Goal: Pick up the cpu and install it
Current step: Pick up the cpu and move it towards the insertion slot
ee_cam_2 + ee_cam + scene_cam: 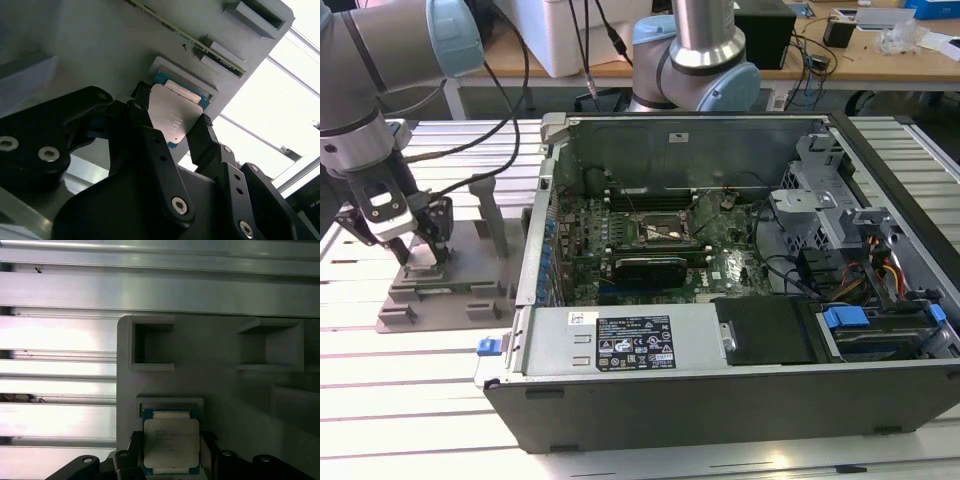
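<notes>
The cpu (172,112) is a flat square chip with a silver-grey top and a thin green rim. It lies at a shallow pocket of the grey fixture block (460,290) on the exterior view's left. My gripper (425,255) is down on that block. In both wrist views its black fingers (142,112) press against opposite edges of the cpu (171,444), so my gripper (172,116) is shut on it. The open computer case (880,190) holds the motherboard with its bare socket (665,232) near the middle.
Black memory slots sit just in front of the socket. The power supply (630,345), drive cage (830,215) and cables fill the case's front and right. Grey posts (490,215) rise from the fixture near my gripper. A second arm's base (695,60) stands behind the case.
</notes>
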Robot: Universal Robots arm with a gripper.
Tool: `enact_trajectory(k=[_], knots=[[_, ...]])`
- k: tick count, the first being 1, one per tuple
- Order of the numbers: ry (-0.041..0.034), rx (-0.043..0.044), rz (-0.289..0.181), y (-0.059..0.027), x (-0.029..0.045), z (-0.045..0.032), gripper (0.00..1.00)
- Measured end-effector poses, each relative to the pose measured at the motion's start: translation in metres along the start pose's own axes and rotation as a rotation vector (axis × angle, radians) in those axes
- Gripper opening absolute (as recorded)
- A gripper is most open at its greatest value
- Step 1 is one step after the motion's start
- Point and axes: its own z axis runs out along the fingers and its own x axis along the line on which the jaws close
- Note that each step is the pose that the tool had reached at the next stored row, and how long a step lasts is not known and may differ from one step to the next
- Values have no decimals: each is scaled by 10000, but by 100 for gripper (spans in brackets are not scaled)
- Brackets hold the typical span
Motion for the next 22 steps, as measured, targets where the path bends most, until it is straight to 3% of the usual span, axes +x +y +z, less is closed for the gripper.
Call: enact_trajectory(k=[4, 22], knots=[[1, 17, -2, 9, -3, -91, 54], [0, 18, 0, 8, -19, -701, 54]])
